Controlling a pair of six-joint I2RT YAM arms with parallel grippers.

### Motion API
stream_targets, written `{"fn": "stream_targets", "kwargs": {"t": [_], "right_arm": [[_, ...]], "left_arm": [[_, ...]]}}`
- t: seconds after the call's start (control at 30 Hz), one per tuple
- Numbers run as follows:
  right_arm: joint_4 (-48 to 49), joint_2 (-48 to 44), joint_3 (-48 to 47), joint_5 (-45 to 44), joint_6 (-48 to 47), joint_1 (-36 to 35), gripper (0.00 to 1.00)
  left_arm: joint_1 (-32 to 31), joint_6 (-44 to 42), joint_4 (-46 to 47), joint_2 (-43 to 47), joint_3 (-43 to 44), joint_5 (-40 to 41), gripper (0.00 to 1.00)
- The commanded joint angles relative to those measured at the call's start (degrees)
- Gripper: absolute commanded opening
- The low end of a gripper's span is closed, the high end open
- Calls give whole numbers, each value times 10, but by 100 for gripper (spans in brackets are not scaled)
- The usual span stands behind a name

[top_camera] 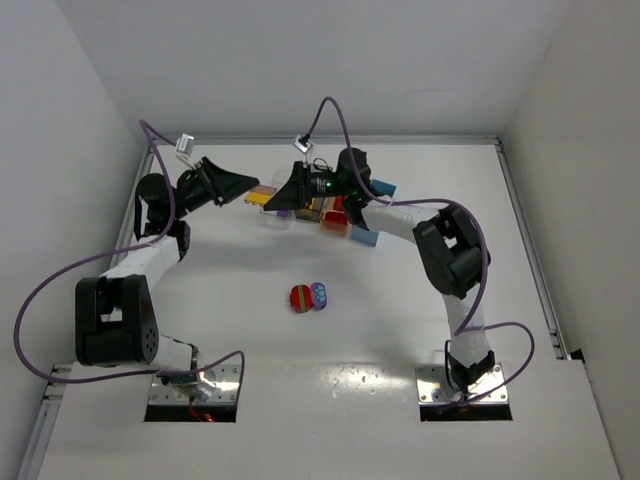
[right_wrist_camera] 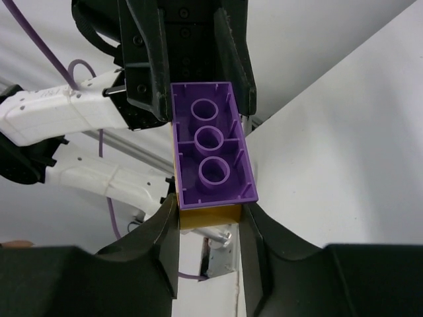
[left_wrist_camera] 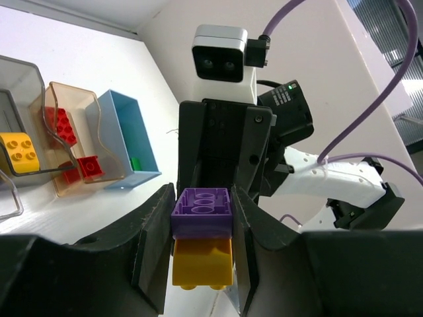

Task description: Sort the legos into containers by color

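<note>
Up at the far side of the white surface (top_camera: 400, 330), left claw (left_wrist_camera: 201, 206) is clamping a purple-on-yellow plastic lego stack (left_wrist_camera: 201, 221). Right claw (right_wrist_camera: 210, 210) is gripping the same stack from the opposite end, fingers pressed onto it. Below, tan-peach translucent bin (left_wrist_camera: 109, 145) is holding red bricks (left_wrist_camera: 89, 165), with light blue bin (left_wrist_camera: 129, 125) sitting right beside it. Red round lego (top_camera: 300, 298) and blue round lego (top_camera: 319, 293) are lying together mid-surface, well apart from the bins.
</note>
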State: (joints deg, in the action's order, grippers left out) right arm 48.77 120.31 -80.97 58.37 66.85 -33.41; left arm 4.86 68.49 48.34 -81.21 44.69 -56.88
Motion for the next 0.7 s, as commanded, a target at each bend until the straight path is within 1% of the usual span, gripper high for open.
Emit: {"fn": "stream_targets", "kwargs": {"t": [0.0,0.07,0.17,0.2,0.27,0.3,0.33,0.37,0.4,0.43,0.47,0.5,0.53,0.57,0.6,0.63,0.67], "right_arm": [[44,-2,-22,-4,-10,-5,18],[44,-2,-16,-4,-10,-5,10],[44,-8,-10,-4,-16,0,2],[44,-8,-9,-4,-16,6,1],[44,-15,1,3,-22,6,0],[44,-21,7,11,-28,12,0],[50,-21,7,21,-39,12,0],[50,-27,13,34,-44,18,0],[50,-33,20,40,-55,19,0],[50,-33,20,46,-61,24,0],[50,-40,27,53,-67,24,0],[50,-40,27,73,-75,24,0],[37,-47,27,83,-102,24,0],[26,-55,32,103,-116,24,0],[13,-60,32,111,-131,24,0],[-20,-70,32,119,-167,24,0],[-38,-75,32,132,-183,24,0]], "left_arm": [[-6,-12,16,17,-15,2,0],[-6,-19,10,23,-15,2,0],[-11,-44,-10,34,-21,-10,0],[-11,-53,-17,34,-21,-10,0],[-16,-92,-61,40,-15,-27,1],[-16,-114,-88,40,-7,-32,4],[-16,-170,-149,40,1,-32,9],[-21,-203,-186,40,22,-40,20],[-21,-238,-225,34,36,-48,25],[-27,-272,-308,28,52,-53,30],[-33,-334,-342,21,82,-60,33],[-33,-359,-371,3,96,-76,40],[-33,-380,-420,-8,110,-87,44],[-38,-411,-437,-19,135,-110,52],[-38,-428,-458,-42,148,-119,54],[-38,-448,-507,-52,162,-125,56],[-38,-491,-528,-59,186,-131,56]]}}
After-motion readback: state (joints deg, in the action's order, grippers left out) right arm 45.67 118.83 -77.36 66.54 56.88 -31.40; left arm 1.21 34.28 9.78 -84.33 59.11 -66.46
